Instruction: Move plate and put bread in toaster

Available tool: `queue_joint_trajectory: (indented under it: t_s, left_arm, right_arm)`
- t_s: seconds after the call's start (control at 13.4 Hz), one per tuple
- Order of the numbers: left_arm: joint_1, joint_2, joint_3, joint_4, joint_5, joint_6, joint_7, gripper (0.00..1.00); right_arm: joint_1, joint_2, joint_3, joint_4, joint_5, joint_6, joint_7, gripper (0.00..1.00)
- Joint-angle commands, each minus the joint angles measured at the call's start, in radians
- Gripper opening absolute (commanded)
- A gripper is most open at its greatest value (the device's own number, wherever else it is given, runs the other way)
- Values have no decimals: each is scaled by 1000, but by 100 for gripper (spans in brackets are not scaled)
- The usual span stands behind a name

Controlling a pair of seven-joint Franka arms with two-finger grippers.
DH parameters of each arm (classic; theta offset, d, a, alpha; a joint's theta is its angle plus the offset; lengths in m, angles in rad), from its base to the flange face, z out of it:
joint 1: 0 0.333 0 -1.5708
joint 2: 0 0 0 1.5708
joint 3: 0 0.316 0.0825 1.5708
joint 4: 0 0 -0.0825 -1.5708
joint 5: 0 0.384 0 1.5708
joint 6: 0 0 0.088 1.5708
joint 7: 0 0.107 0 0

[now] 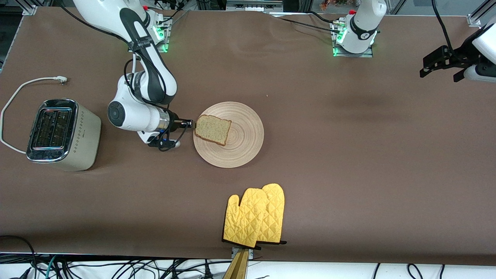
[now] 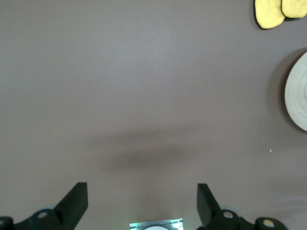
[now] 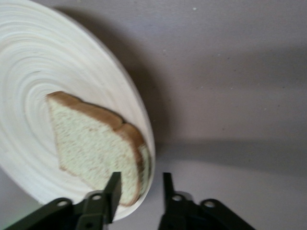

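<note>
The light-wood plate (image 1: 245, 133) lies mid-table with the bread slice (image 1: 212, 130) on its side toward the right arm's end. My right gripper (image 1: 190, 124) is low at that rim, open. In the right wrist view its fingers (image 3: 140, 178) straddle the bread's crust edge (image 3: 91, 143) and the plate rim (image 3: 48, 62); one finger lies over the bread, the other stands clear of the rim. The cream toaster (image 1: 62, 133) stands at the right arm's end, slots empty. My left gripper (image 1: 441, 68) is open and empty, up over the left arm's end, waiting; the left wrist view shows it (image 2: 142, 188) above bare table.
Yellow oven mitts (image 1: 255, 217) lie near the table's front edge, nearer to the front camera than the plate; they also show in the left wrist view (image 2: 278, 12), as does the plate's edge (image 2: 300, 91). The toaster's white cord (image 1: 23, 87) loops beside the toaster.
</note>
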Motion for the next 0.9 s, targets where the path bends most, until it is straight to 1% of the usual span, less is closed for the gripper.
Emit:
queue_joint_trajectory:
  t_s: [0.0,0.15,0.22,0.3,0.37,0.52,0.6,0.67,0.75,0.82]
  left_arm:
    - [-10,71,-3,109,35,-39,-9,100]
    - [-12,109,-5,160,27,-39,-15,100]
    - [-13,114,-6,169,19,-41,-17,100]
    - [-12,111,-14,169,18,-41,-30,100]
    - [-9,110,-32,169,18,-47,-75,100]
    - [-8,106,-40,169,18,-65,-203,100]
    - [-7,106,-40,169,18,-65,-224,100]
    - [-4,106,-40,168,18,-65,-224,100]
    - [-2,106,-40,168,18,-65,-225,100]
    - [-4,108,-40,168,18,-64,-225,100]
  right_arm:
    - [3,14,6,6,-16,15,0,58]
    - [15,14,6,6,-14,18,3,54]
    - [17,14,8,8,-14,15,3,47]
    - [23,13,8,8,-14,12,3,44]
    - [25,14,8,6,-14,14,2,44]
    - [34,16,8,6,-13,20,3,42]
    - [37,16,8,6,-11,18,5,41]
    - [37,17,8,6,-13,18,3,33]
    - [37,17,8,5,-13,17,3,14]
    - [38,17,8,6,-13,17,3,0]
